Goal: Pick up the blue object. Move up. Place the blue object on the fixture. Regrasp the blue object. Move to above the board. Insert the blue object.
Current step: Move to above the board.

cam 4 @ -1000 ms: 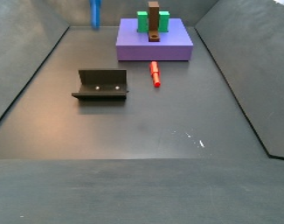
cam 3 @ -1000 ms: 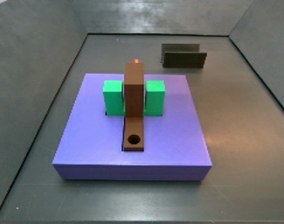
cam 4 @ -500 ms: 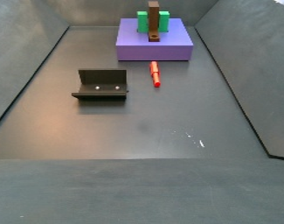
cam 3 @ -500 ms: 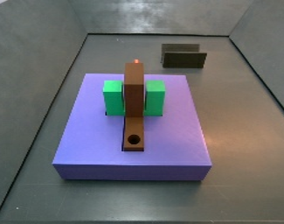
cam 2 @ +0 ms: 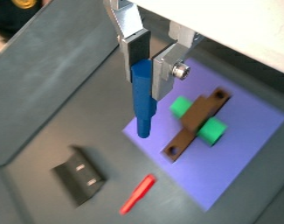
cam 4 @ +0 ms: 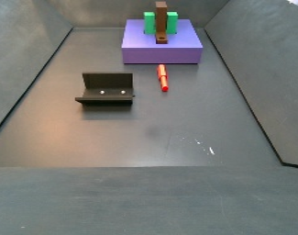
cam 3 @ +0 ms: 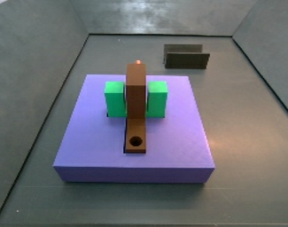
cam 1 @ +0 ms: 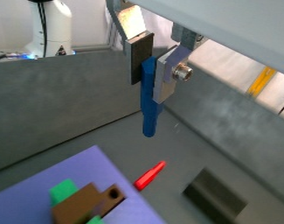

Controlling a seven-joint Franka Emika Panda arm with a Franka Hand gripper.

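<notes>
Grey walled floor, dull metal-looking, nothing much on it. My gripper [cam 1: 152, 59] is high above it, out of both side views, jaws closed on the blue object [cam 1: 148, 98], which hangs straight down between the silver fingers [cam 1: 171, 70], clamped near its top end with most of its length free below. In a wrist view the peg's lower tip reads over the edge of the board [cam 2: 243, 149]; I cannot tell the true height or offset from that. Board [cam 3: 134, 133] sits near one end of the floor, two green blocks [cam 3: 115, 98] either side of the brown bar [cam 3: 136, 102], round hole [cam 3: 136, 141] at the bar's end toward the board's front edge. Fixture [cam 4: 107, 89] stands well apart from the board, out on open floor, nothing on it. A red peg [cam 4: 162, 77] lies flat on the floor just beside the board's edge. Judging by looks: peg is stiff, light, smooth, probably slippery between flat pads, so it may swing or slip if bumped. Hold near the top gives reach but little control of tilt; a regrasp on the fixture should square it before insertion.
</notes>
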